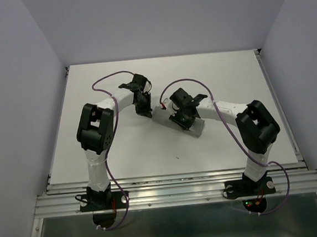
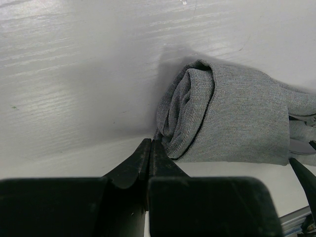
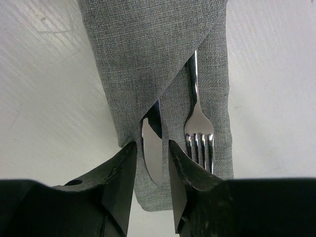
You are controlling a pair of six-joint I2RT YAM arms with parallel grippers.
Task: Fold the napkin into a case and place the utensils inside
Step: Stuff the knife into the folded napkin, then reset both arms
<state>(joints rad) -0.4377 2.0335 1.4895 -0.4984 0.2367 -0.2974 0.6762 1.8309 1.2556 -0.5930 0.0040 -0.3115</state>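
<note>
progress looks nearly full: left fingers [image 2: 140, 159], pressed shut on cloth, sit at the rolled end of the napkin case [image 2: 237, 118] at mid bench [image 1: 150, 152]. knife [image 3: 153, 160] and fork [image 3: 199, 123] lie tucked in its pocket; right fingers [image 3: 121, 173] stand parted astride the knife blade.

Table [image 1: 151, 158] open all round; the case [image 1: 198, 129], left gripper [image 1: 145, 113] and right gripper [image 1: 182, 122] crowd its middle.

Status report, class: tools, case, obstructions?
Left tool shut on grey cloth case. Right tool open astride silver metal knife; silver metal fork pocketed. Nothing blocking.
</note>
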